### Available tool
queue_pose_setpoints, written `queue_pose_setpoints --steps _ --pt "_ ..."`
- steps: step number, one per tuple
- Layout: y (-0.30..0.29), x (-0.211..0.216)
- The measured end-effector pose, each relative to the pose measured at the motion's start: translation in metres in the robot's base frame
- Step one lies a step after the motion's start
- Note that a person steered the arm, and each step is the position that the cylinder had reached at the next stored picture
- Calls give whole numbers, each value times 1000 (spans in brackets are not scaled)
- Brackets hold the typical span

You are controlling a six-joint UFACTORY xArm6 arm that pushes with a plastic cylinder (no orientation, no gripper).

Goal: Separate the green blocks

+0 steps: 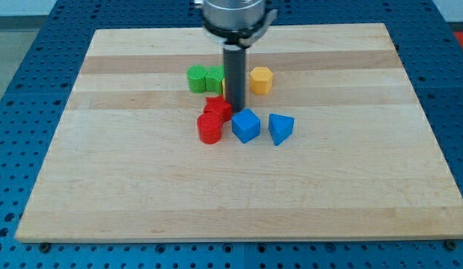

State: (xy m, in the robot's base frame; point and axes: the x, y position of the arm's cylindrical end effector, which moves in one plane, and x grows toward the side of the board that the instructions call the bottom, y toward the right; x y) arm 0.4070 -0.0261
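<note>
Two green blocks sit side by side and touching near the board's upper middle: a rounded one [197, 78] on the left and a second one [215, 78] on its right. My dark rod comes down just right of them and partly hides a yellow block behind it. My tip [236, 112] rests below the green pair, between the red block [218, 108] and the blue cube [246, 125]. A yellow hexagonal block [261, 79] stands right of the rod.
A red cylinder [209, 128] sits below the red block. A blue triangular block [280, 128] lies right of the blue cube. All rest on the wooden board [126, 187], which is surrounded by a blue perforated table.
</note>
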Motion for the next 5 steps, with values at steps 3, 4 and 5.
queue_pose_setpoints --steps 3,4,5 --pt "-76 -33" --pt "-9 -49" --pt "54 -51"
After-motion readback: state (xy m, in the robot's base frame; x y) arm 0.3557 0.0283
